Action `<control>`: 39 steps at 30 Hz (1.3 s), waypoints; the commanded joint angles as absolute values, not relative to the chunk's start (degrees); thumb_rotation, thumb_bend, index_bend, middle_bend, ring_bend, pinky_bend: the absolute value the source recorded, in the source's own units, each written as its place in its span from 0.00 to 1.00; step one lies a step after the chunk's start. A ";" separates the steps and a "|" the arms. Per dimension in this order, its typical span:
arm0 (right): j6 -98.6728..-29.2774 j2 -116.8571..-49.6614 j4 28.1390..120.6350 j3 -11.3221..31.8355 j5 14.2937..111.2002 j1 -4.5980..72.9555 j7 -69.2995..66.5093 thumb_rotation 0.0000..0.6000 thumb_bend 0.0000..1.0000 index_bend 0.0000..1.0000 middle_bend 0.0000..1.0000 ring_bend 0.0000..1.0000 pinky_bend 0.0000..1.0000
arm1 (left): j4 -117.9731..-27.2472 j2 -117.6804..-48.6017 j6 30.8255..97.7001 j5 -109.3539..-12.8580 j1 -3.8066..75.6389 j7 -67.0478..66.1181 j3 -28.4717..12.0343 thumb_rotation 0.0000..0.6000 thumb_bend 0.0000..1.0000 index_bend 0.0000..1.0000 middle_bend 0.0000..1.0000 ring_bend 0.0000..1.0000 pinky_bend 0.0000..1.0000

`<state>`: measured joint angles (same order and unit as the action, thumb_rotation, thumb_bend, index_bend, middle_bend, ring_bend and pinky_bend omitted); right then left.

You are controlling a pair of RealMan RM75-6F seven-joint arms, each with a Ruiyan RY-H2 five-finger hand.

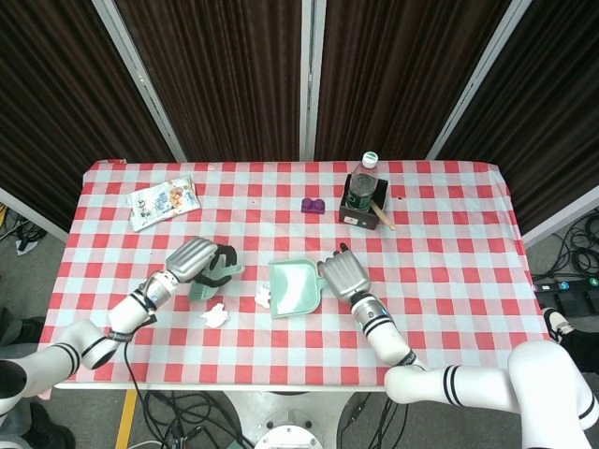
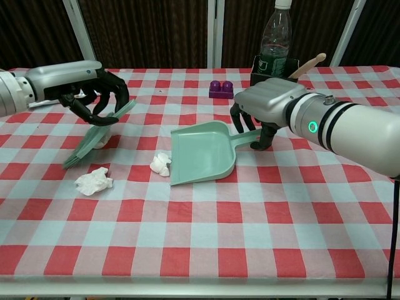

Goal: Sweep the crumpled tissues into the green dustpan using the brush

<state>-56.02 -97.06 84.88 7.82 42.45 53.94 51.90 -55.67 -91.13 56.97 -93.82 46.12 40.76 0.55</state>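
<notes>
1. My left hand (image 2: 94,94) is curled around the handle of the pale green plastic brush (image 2: 97,134), which tilts downward with its bristles toward the table (image 2: 200,244), covered in a red-and-white checked cloth
2. In the head view the same left hand (image 1: 195,260) sits left of centre, with the brush (image 1: 211,281) showing beneath it
3. My right hand (image 2: 265,109) is wrapped around the handle of the green plastic dustpan (image 2: 203,153), fingers closed over it; the pan rests on the table with its open mouth facing the left side
4. From above, my right hand (image 1: 344,276) is just right of the dustpan (image 1: 292,288)
5. One crumpled white tissue (image 2: 160,164) lies just beside the dustpan's mouth, apparently touching its front edge; the head view shows it (image 1: 264,297) at the pan's left edge
6. A second crumpled white tissue (image 2: 94,180) lies further left, near the brush bristles but apart from them
7. A third white tissue (image 2: 100,139) sits behind the brush, partly hidden
8. At the far edge stand a clear plastic bottle with a green label (image 2: 275,37) in a black holder (image 2: 265,67), a small purple block (image 2: 220,89), and a printed snack packet (image 1: 163,200) at the far left
</notes>
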 commanded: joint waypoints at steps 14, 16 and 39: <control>-52.50 -97.02 81.76 6.84 46.25 55.98 48.70 1.00 0.41 0.64 0.56 0.37 0.20 | -75.18 -81.83 62.12 -84.83 38.92 26.29 -1.09 1.00 0.51 0.56 0.56 0.65 0.91; -52.06 -96.68 81.65 6.63 46.69 56.14 48.33 1.00 0.41 0.64 0.56 0.37 0.20 | -78.16 -81.46 62.46 -82.39 37.21 22.31 -1.09 1.00 0.51 0.56 0.56 0.65 0.91; -51.79 -94.95 82.29 5.13 48.39 56.17 45.97 1.00 0.41 0.65 0.57 0.38 0.20 | -80.68 -96.17 65.02 -71.93 34.33 2.52 -8.22 1.00 0.52 0.55 0.56 0.65 0.91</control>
<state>-51.78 -94.95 82.28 5.14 48.39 56.17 45.96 -81.48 -95.36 65.14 -72.11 33.91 2.42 -7.48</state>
